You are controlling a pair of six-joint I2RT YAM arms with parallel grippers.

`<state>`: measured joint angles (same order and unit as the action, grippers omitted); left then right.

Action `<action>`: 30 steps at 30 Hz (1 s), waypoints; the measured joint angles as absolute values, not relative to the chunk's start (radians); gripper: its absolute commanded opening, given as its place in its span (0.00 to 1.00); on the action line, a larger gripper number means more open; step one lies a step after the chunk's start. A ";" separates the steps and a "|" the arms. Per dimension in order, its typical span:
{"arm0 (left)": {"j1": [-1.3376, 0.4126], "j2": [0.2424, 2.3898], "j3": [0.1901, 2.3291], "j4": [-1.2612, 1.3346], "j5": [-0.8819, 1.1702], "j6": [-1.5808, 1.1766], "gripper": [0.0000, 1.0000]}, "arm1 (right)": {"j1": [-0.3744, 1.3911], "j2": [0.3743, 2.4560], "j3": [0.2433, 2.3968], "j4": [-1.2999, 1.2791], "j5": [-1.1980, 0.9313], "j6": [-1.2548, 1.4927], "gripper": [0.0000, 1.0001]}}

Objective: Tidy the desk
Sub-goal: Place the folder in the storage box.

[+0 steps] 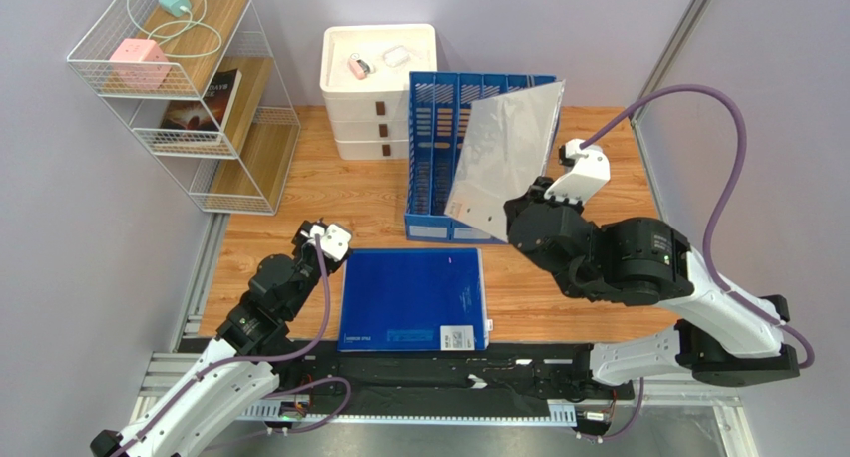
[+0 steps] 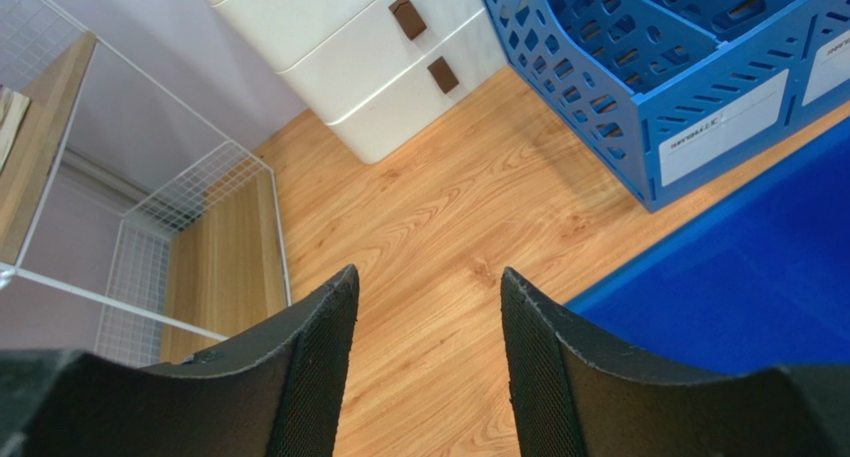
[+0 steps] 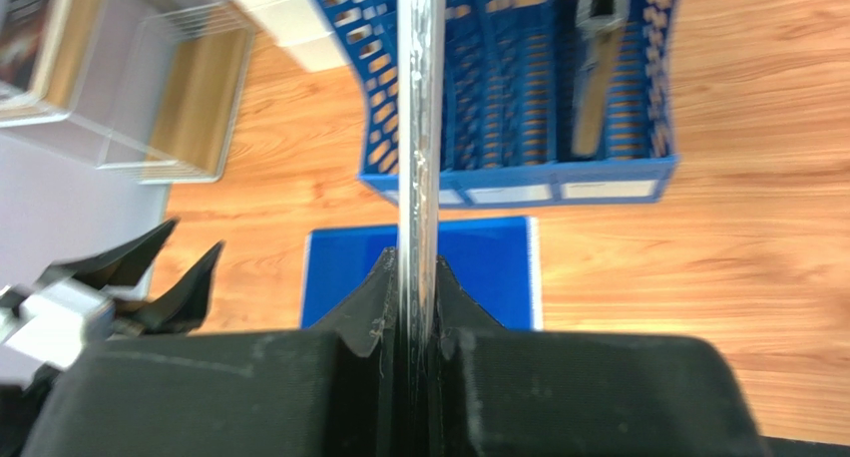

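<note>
Bench [image 1: 379, 198]: light orange-brown planks; it fills the middle of the top view and carries everything, with both arm bases at its near edge.
Left pincer [image 2: 429, 277]: fingers apart with nothing between them. It hangs over bare bench wood, just left of the blue folder [image 1: 411, 297].
Right pincer [image 3: 414, 262]: clamped on the lower edge of a silver sheet [image 1: 504, 153]. It is raised above the bench, near the front of the blue file rack [image 1: 439, 168].
Silver sheet: held upright and tilted, seen edge-on from the right wrist. It stands over the rack's slots; whether it touches the rack cannot be told.
Blue file rack: slotted and divided into compartments. It stands on the bench just beyond the folder.
Blue folder: lies flat on the near middle of the bench.
White drawer unit [image 1: 377, 88]: at the back of the bench, touching the rack's left rear corner, with small items in its open top.
Wire shelf [image 1: 190, 98]: at the far left, holding a pink cube [image 1: 138, 60] and a book [image 1: 205, 103].
Writing: white labels on the rack's front and on the folder's near edge carry small print, too small to read. The book's cover lettering is also unclear.
</note>
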<state>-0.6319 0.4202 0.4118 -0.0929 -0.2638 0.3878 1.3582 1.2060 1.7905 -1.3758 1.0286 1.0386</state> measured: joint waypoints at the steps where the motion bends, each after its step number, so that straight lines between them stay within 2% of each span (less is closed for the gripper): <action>1: -0.632 0.419 0.412 -0.093 -0.264 0.387 0.60 | 1.332 1.202 1.796 -1.379 1.018 1.020 0.00; 5: -0.632 0.419 0.411 -0.093 -0.263 0.387 0.61 | 1.250 1.171 1.806 -1.390 0.974 0.955 0.00; 30: -0.627 0.430 0.406 -0.085 -0.245 0.387 0.60 | 1.147 1.110 1.764 -1.406 0.860 0.855 0.00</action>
<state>-0.6266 0.4301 0.4061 -0.0853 -0.2451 0.3870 1.1465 1.1095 1.7641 -1.4059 0.8604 0.8547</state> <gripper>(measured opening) 0.607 0.067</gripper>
